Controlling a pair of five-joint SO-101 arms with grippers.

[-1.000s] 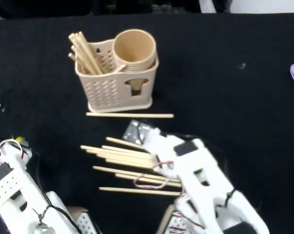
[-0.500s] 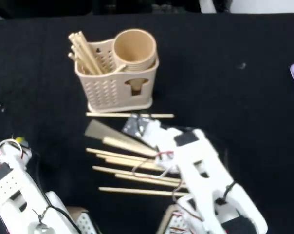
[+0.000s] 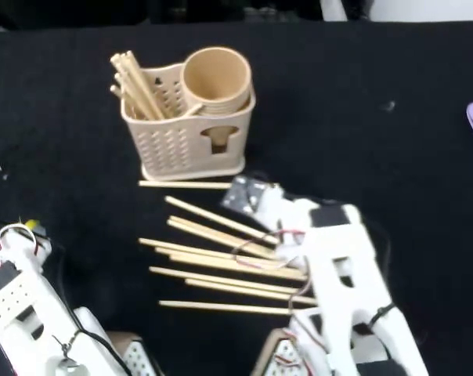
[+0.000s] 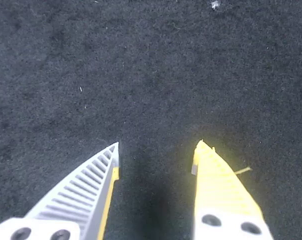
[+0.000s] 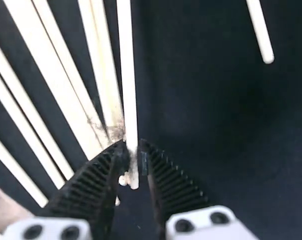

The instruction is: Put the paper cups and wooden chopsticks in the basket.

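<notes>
**Wooden stick pinched at its end, pile fanned**

Changes, big to small:
- Black bench (image 3: pixel 393 157) and basket (image 3: pixel 182 145): unchanged. The paper cups (image 3: pixel 215 77) are stacked in one compartment and a bundle of sticks (image 3: pixel 136 80) stands in the other.
- Right arm (image 3: pixel 338 274) has swung to the right over the last second.
- Loose chopsticks (image 3: pixel 221 278) were spread out, roughly parallel. Now the top two are splayed off at an angle.
- Right gripper (image 5: pixel 133 152) is clenched on the very end of one chopstick (image 5: pixel 127 75), so you have a single stick, not a bunch.
- Left gripper (image 4: pixel 156 155) is released, jaws apart over bare bench.

My read: the cups are done and some sticks are in. You're mid-pick on the next one, with about half a dozen left, plus a lone stick (image 3: pixel 182 185) lying at the foot of the basket.

Orientation:
- The held stick (image 3: pixel 217 217) runs diagonally. Its gripped end is at your right arm and its free end points away to the left and toward the basket.
- I can't tell whether it's off the bench.
- The rest of the pile lies roughly crosswise, parallel to the basket front.
- An end grip means a long lever. Expect it to droop or pivot when you lift it.
</notes>
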